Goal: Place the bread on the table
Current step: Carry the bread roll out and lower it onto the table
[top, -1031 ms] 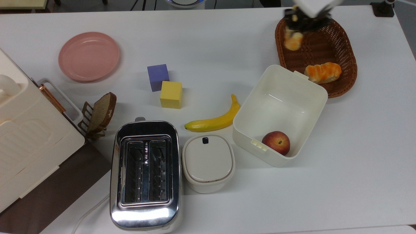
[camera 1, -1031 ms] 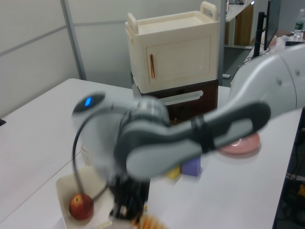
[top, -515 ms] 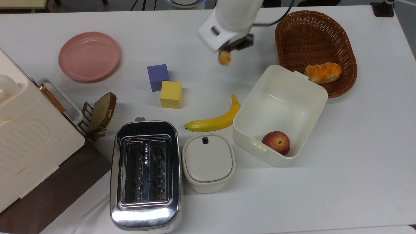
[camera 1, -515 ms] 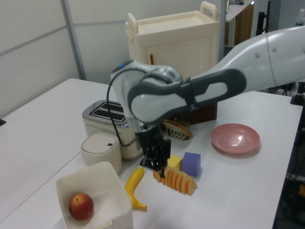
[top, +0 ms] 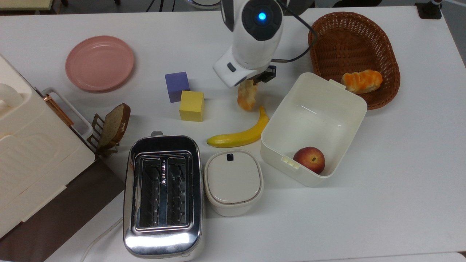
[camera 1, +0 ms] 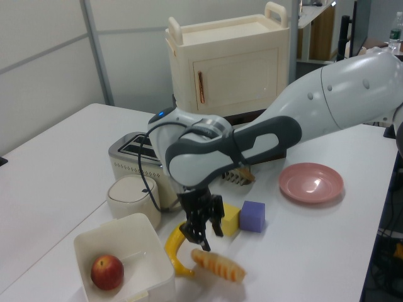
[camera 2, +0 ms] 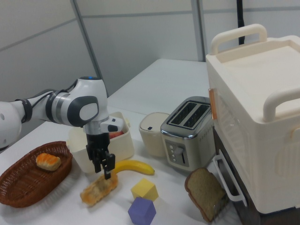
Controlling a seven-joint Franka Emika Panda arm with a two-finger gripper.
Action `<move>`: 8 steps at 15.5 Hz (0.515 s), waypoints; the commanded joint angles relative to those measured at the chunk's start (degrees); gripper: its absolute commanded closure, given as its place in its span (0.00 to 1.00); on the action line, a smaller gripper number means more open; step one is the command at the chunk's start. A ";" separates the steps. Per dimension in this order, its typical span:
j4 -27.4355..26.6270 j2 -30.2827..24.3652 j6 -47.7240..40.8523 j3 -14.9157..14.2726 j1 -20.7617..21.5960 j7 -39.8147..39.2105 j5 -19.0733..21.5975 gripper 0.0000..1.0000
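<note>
Bread (camera 1: pixel 218 265), the long pale-golden ridged roll, is in the air, falling to the white table (top: pixel 400 182) directly under the gripper (camera 1: pixel 200 238), one end just below the fingertips. In the left view the two fingers stand apart above the roll's near end, not clamped on it.

Counted around the gripper: one banana (top: pixel 241 133) just beside the roll, on the side toward the toaster; one open white box (top: pixel 313 127) close on the top view's right of the gripper, holding one peach (top: pixel 309 159); one brown wicker basket (top: pixel 382 51) farther on that side, with one short orange-topped roll (top: pixel 362 80) in it. On the top view's left of the gripper sit two cubes, one purple (top: pixel 177 86) and one yellow (top: pixel 191 105), touching each other, and well beyond them one pink plate (top: pixel 99 62). One chrome toaster (top: pixel 162 196) and one lidded white container (top: pixel 233 182) stand past the banana. One brown bread slice (top: pixel 115 124) leans in a rack by the cream cabinet (camera 2: pixel 255 117).
</note>
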 commanded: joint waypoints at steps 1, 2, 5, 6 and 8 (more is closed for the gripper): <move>0.24 -4.01 -0.35 0.39 -4.78 -5.52 -0.06 0.00; 0.24 -5.15 -0.44 0.39 -6.45 -8.51 -0.14 0.00; 0.50 -8.32 -1.84 0.22 -12.86 -18.96 -0.14 0.00; 0.94 -9.11 -2.98 0.13 -14.54 -21.95 -0.14 0.00; 1.47 -11.91 -4.39 0.30 -17.17 -23.82 -0.23 0.00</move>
